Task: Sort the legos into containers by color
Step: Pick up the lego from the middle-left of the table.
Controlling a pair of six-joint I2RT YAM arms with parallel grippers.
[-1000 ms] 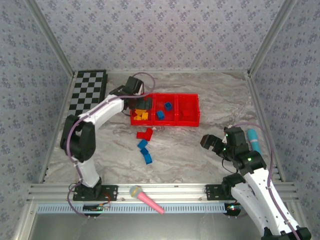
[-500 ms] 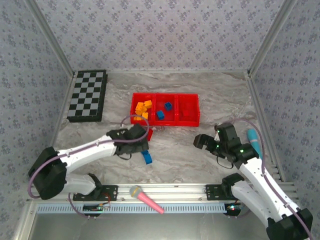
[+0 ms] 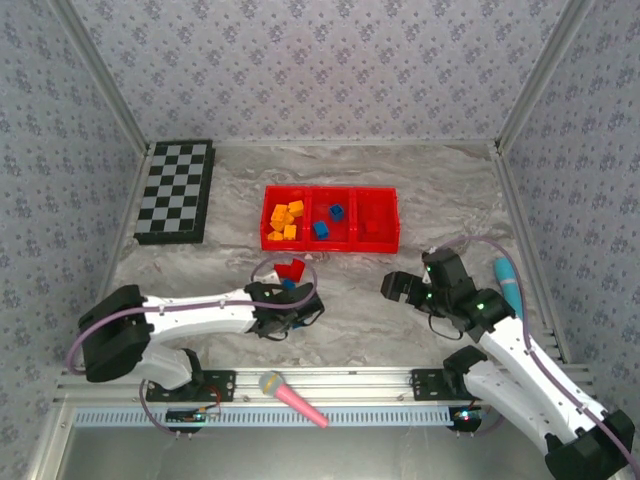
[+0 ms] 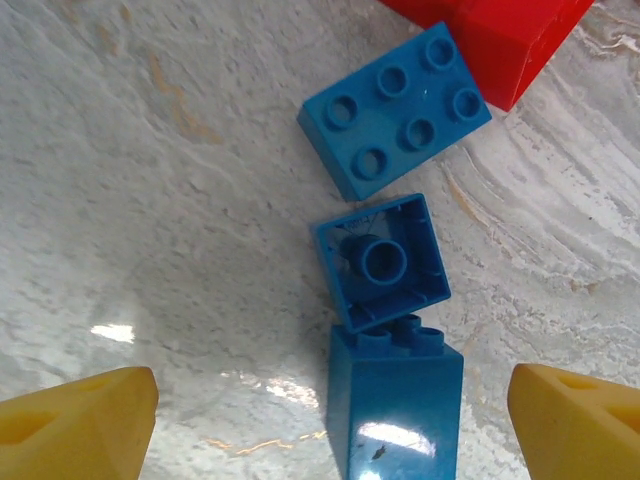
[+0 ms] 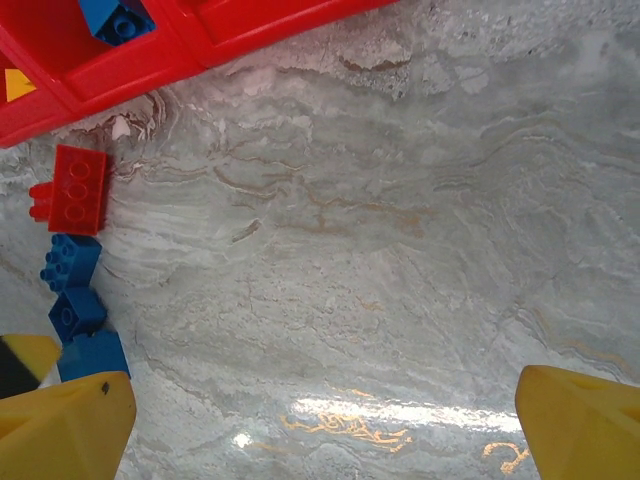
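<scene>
The red tray (image 3: 330,243) has three containers: orange-yellow legos (image 3: 285,220) on the left, blue legos (image 3: 328,220) in the middle, a red one (image 3: 372,228) on the right. In front of it lie a red lego (image 3: 290,269) and blue legos (image 3: 288,285). My left gripper (image 3: 290,312) hangs open over them. In the left wrist view a tall blue lego (image 4: 395,400) lies between the yellow fingers (image 4: 80,420), with gaps on both sides, below an upturned blue lego (image 4: 382,262) and a flat blue one (image 4: 395,108). My right gripper (image 3: 400,287) stands open over bare table.
A black-and-white checkerboard (image 3: 175,190) lies at the back left. A pink microphone toy (image 3: 290,395) rests on the front rail. A teal object (image 3: 505,280) lies by the right arm. The right wrist view shows the red lego (image 5: 78,188) and the tray's corner (image 5: 200,50).
My left arm has swung from the tray's left container down to the loose blue legos near the front. The right gripper has drifted a little left.
</scene>
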